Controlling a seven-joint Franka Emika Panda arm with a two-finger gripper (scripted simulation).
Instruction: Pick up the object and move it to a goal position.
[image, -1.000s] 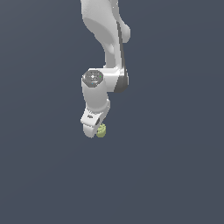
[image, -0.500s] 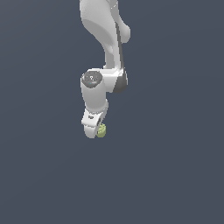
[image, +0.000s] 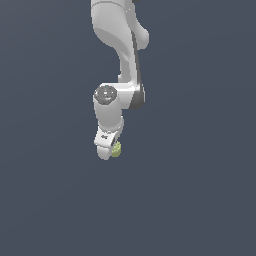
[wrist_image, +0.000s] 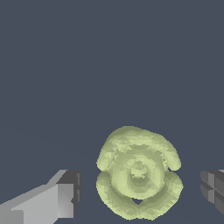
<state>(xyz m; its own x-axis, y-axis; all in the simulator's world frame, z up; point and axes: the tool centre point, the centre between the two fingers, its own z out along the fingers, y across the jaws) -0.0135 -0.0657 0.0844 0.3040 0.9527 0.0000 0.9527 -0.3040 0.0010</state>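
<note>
We find only one thing apart from the task here: a plain dark slate-grey surface (image: 200, 190) that fills the exterior view from edge to edge. It is flat in tone and carries no markings, seams or texture that we can make out. In the wrist view the same dark grey ground (wrist_image: 65, 65) spreads behind everything, again uniform, with a very faint lighter line crossing it. We cannot tell whether it is a floor, a tabletop or mere backdrop.
</note>
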